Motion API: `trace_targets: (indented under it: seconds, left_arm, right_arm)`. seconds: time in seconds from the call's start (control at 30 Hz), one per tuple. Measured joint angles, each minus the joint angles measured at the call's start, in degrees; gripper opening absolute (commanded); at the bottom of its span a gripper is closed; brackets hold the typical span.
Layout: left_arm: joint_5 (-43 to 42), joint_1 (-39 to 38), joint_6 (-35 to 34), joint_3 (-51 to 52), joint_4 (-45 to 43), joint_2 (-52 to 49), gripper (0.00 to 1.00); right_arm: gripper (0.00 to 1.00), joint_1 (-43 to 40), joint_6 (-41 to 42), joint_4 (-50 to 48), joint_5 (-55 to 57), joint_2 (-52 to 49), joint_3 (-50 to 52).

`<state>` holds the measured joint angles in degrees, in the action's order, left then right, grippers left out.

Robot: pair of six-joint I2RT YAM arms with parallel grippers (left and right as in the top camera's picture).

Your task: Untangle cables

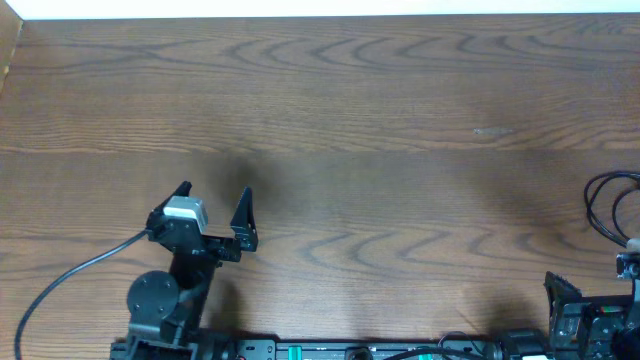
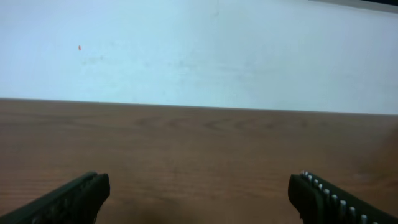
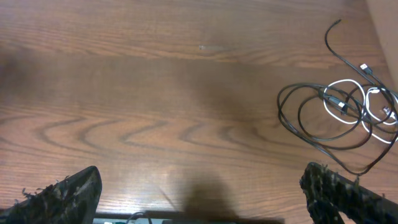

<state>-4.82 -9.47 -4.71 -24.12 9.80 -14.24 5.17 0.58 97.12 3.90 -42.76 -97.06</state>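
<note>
We found the left arm's black two-finger gripper (image 1: 213, 203) over the near-left part of the brown wood-grain worktop (image 1: 350, 110), its jaws standing wide apart with nothing between them. In the left wrist view its two dark fingers (image 2: 71, 199) framed bare wood that ran out to the far edge, where a pale blue-white wall (image 2: 199, 50) rose behind it. A thick black wire (image 1: 70, 272) curved from that arm toward the near-left corner.

The right arm's black gripper (image 3: 202, 180) sat at the near-right corner, mostly cut off in the overhead view. Its own camera showed its jaws likewise spread wide and holding nothing, with only wood grain and a soft shadow between them.

The thin black and white cables (image 3: 339, 104) lay in a loose tangle close to the right edge of the worktop, about midway between the near and far edges. We saw several dark loops overlapping one another, with a white cord (image 3: 344, 82) looped through their right side. One dark strand (image 3: 328, 43) ran out of the bundle toward the far edge and ended in a small plug (image 3: 337, 23). The tangle lay apart from the right gripper, farther out and nearer the right edge, and well apart from the left one. In the overhead view only part of the cables (image 1: 592, 208) showed before the frame cut them off.
</note>
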Motion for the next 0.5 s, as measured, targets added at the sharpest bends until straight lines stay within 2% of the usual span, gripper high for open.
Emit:
trace_targets:
  seconds: [0.2,0.5]
  left_arm:
    - [0.0,1.36,0.0,6.95,-4.17,3.52,0.98]
    - [0.48,3.08,0.0,11.02,-5.84,5.86,0.98]
  right_arm:
    - [0.99,0.0,0.0,0.0,0.0,0.0,0.0]
    - [0.99,0.0,0.02,0.0,0.0,0.0,0.0]
